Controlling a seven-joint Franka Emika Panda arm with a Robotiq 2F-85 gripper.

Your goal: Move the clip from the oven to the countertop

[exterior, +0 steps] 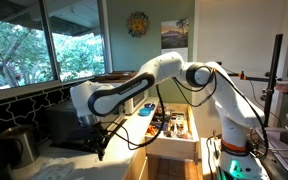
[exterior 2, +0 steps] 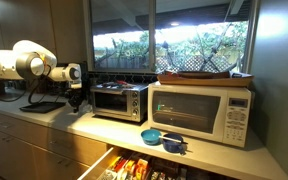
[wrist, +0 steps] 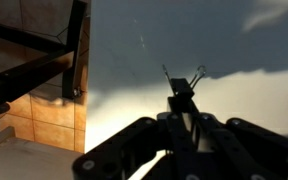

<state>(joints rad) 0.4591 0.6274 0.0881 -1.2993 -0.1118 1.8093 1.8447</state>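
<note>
In the wrist view my gripper (wrist: 184,112) is shut on a black binder clip (wrist: 182,88). Its two wire handles stick out past the fingertips. The clip hangs over the pale countertop (wrist: 134,120). In an exterior view the gripper (exterior 2: 74,99) hangs just left of the silver toaster oven (exterior 2: 119,101), a little above the countertop (exterior 2: 92,128). The oven's dark glass door looks shut. In an exterior view the arm reaches left, with the gripper (exterior: 92,128) pointing down at the counter. The clip is too small to see in both exterior views.
A white microwave (exterior 2: 202,112) with a wooden tray (exterior 2: 204,75) on top stands right of the oven. Blue bowls (exterior 2: 156,136) sit in front of it. A drawer (exterior 2: 134,166) below is open. A dark tray (exterior 2: 44,105) lies left of the gripper. A metal pot (exterior: 19,145) stands on the counter.
</note>
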